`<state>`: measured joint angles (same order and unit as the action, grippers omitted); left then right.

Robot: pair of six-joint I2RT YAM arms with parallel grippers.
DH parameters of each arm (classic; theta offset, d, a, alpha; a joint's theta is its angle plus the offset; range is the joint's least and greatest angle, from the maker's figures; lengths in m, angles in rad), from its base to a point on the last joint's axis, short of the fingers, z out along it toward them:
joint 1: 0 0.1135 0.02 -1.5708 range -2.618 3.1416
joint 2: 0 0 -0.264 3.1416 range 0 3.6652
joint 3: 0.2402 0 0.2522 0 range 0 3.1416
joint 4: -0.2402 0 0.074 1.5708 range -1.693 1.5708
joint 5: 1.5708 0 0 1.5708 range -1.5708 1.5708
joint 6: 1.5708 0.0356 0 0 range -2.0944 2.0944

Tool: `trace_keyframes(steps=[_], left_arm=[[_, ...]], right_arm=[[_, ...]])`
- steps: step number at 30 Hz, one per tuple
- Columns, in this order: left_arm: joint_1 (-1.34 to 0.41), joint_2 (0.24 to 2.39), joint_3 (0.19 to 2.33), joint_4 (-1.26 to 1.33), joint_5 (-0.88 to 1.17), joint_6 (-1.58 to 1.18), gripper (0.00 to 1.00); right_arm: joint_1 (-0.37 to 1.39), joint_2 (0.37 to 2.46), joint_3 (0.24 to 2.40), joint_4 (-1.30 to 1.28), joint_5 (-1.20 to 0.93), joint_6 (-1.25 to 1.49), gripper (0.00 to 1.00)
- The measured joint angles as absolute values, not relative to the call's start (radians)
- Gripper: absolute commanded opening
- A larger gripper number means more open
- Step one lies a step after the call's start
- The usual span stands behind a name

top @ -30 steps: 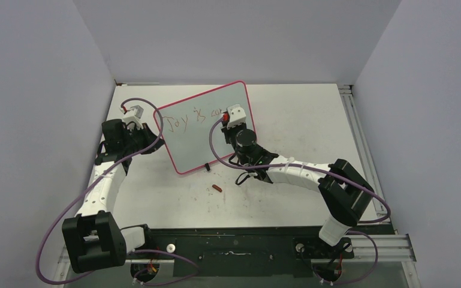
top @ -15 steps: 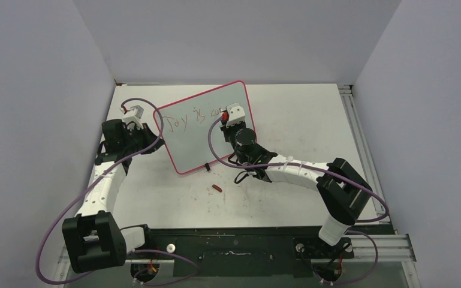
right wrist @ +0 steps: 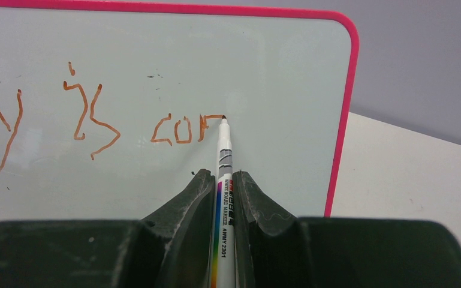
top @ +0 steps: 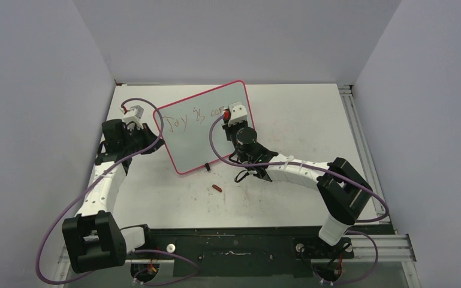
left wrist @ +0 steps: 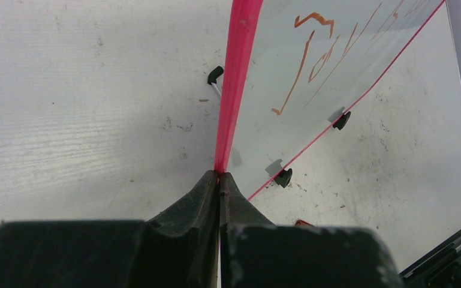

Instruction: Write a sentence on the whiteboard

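Since one second ago, the right claw [right wrist: 219,180] has shifted slightly to the right along the board [top: 198,144], and the sentence [right wrist: 90,120] has gained one more partly formed letter after "co".

Right claw: closed on a marker [right wrist: 223,156], gripped by its barrel between both fingers. The marker's long axis runs straight ahead out of the claw. Its tip points away from the claw and touches the board face at the end of the newest stroke.

Left claw [left wrist: 219,180]: closed fully on the board's pink frame [left wrist: 237,72], at a short edge. The frame runs straight ahead from the fingertips.

Board: it stands on the counter [top: 300,120] on its lower long edge, leaning back, with two black feet [left wrist: 283,176] on the counter to the right of the left claw. Its long axis runs from the left claw across to the right claw.

Sentence: it follows that long axis near the upper edge. "Joy" starts just ahead and right of the left claw. "is co" lies left of the marker tip. Board surface to the right of the tip is unwritten.

A small red piece [top: 216,188] lies on the counter, nearer the counter's front edge than the right claw and apart from the board.
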<state>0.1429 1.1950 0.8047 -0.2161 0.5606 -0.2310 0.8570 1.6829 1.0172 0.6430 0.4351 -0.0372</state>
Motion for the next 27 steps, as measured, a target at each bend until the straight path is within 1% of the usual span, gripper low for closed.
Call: trace_keyframes(steps=[27], left_arm=[[0.140, 1.195, 0.805, -0.221, 0.558, -0.231, 0.00]], right_arm=[[0.858, 1.670, 0.965, 0.641, 0.434, -0.015, 0.05]])
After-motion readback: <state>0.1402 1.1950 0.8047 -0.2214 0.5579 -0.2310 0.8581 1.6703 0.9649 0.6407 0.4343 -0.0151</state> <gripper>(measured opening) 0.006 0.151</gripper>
